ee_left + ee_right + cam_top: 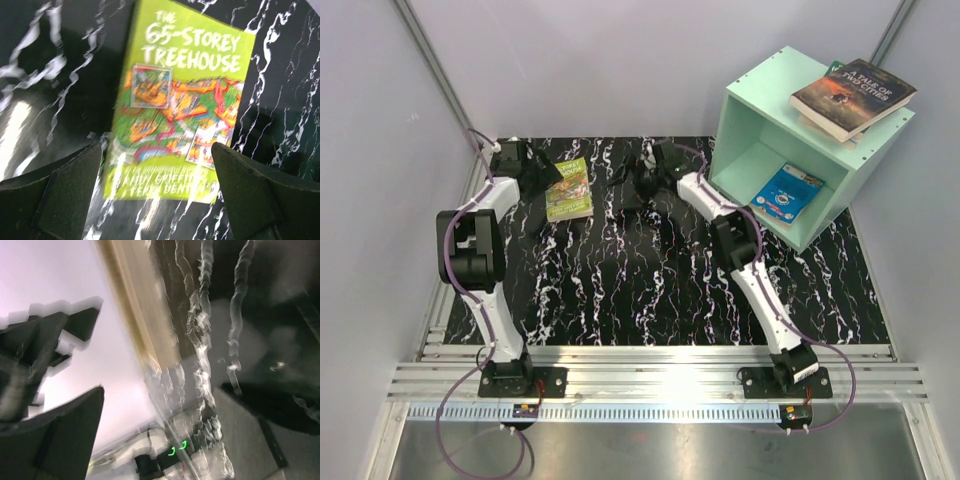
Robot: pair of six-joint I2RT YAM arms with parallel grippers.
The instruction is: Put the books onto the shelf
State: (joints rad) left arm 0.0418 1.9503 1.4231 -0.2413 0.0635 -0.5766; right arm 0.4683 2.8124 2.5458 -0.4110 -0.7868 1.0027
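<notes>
The lime-green book [180,105] lies flat on the counter [640,290] at 11 o'clock, under the left jaws, which stand apart. It looks thick and glossy; better to take 1 long edge. The right jaws, apart and empty, stand at 12 o'clock, between this book and the shelf [760,100] at 2 o'clock.

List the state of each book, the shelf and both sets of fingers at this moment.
shelf: standing on the table, open face to the front
lime-green book: flat on the table, cover up, not held
blue book: lying inside the shelf
A Tale of Two Cities: on top of the shelf, stacked on other books
left gripper: fingers open, above the lime-green book
right gripper: fingers open, empty
</notes>
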